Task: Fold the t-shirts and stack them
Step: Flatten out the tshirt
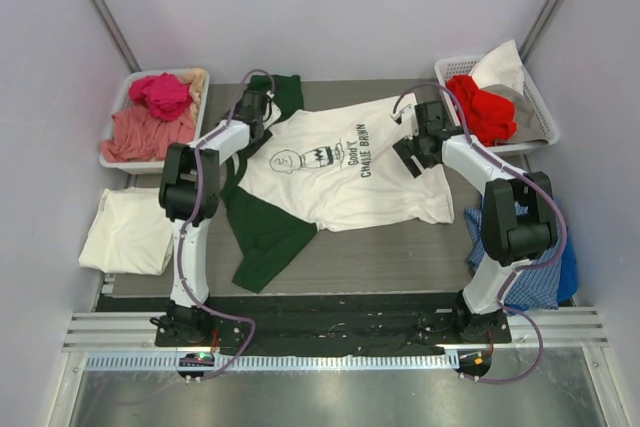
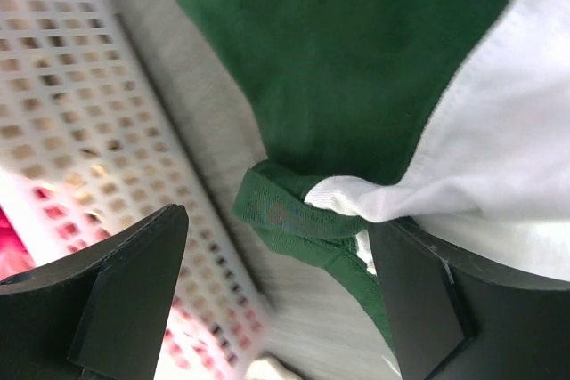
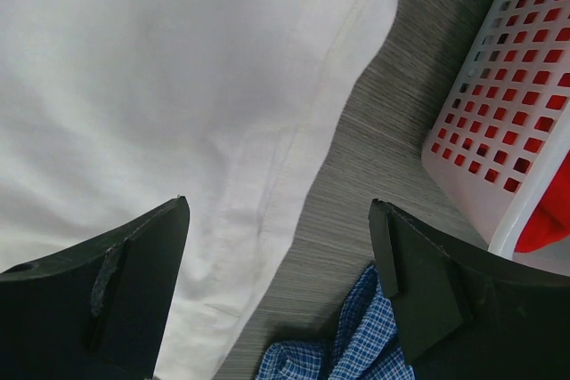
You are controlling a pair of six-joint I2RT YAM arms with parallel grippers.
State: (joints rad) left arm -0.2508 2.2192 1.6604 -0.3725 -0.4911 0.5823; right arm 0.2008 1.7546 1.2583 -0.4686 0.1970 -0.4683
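The white t-shirt [image 1: 340,172] with the black Charlie Brown print lies spread flat mid-table, its sleeves dark green. The cream t-shirt [image 1: 128,230] lies folded at the left edge. My left gripper [image 1: 256,113] is open and empty, low over the white shirt's far left corner. In the left wrist view the gripper [image 2: 278,220] straddles the green ribbed collar [image 2: 283,213], beside a white shirt edge [image 2: 499,149]. My right gripper [image 1: 415,142] is open and empty over the white shirt's right edge. In the right wrist view the gripper [image 3: 278,205] spans the white hem [image 3: 294,149].
A white basket [image 1: 112,142] with pink garments stands at the back left, close to my left gripper [image 2: 71,113]. A second basket [image 1: 540,107] with red cloth stands at the back right [image 3: 508,122]. Blue checked cloth [image 1: 540,267] lies at the right [image 3: 356,349].
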